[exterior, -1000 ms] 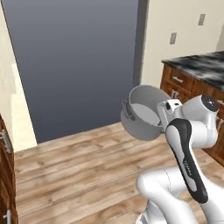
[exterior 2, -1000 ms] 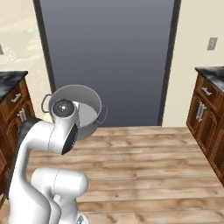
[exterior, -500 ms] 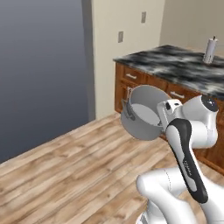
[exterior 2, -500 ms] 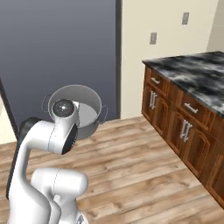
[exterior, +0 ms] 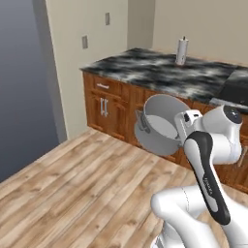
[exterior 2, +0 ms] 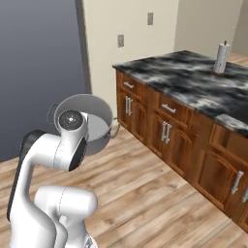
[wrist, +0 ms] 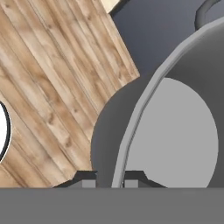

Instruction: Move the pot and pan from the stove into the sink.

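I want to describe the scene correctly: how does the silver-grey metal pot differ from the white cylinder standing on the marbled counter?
The silver-grey metal pot is wide and hollow; the white cylinder is slim and tall. The pot is held with its opening up, its pale inside showing in the left base view; the cylinder stands upright. The pot hangs in the air, its rim gripped by the hand; the cylinder rests on the black-and-white marbled counter. Both are round.
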Robot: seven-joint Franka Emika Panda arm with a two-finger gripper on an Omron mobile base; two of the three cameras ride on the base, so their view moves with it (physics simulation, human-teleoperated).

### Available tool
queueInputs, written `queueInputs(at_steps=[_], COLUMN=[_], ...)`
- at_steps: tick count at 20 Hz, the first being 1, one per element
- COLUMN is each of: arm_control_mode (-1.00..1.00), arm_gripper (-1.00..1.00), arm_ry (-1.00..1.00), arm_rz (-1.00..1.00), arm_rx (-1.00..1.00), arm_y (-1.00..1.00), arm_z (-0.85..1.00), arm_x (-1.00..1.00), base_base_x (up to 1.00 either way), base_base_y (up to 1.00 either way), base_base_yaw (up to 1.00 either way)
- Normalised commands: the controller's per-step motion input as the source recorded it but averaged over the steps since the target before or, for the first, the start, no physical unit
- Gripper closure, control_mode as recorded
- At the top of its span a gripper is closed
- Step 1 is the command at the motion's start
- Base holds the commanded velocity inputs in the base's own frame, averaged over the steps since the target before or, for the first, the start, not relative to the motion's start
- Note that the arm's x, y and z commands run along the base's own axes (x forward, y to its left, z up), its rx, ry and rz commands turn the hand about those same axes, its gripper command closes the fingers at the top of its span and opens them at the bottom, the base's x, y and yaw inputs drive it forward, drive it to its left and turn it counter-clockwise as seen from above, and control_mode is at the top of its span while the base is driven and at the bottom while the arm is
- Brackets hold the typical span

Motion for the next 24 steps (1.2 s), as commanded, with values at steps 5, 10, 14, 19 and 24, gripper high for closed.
queueInputs(at_steps=[5, 10, 14, 19, 24], arm_control_mode=[1.0, 1.0, 1.0, 1.0, 1.0], arm_gripper=[1.0, 1.0, 1.0, 1.0, 1.0], arm_ry=[0.0, 0.0, 0.0, 0.0, 0.0], arm_rz=[0.0, 0.0, 0.0, 0.0, 0.0], arm_rx=[0.0, 0.0, 0.0, 0.0, 0.0], arm_y=[0.0, 0.0, 0.0, 0.0, 0.0], arm_z=[0.0, 0.0, 0.0, 0.0, 0.0], arm_x=[0.0, 0.0, 0.0, 0.0, 0.0], base_base_x=[0.0, 0.0, 0.0, 0.0, 0.0], base_base_y=[-0.27, -0.3, -0.33, -0.34, -0.33], base_base_yaw=[-0.41, -0.4, -0.39, -0.39, -0.39])
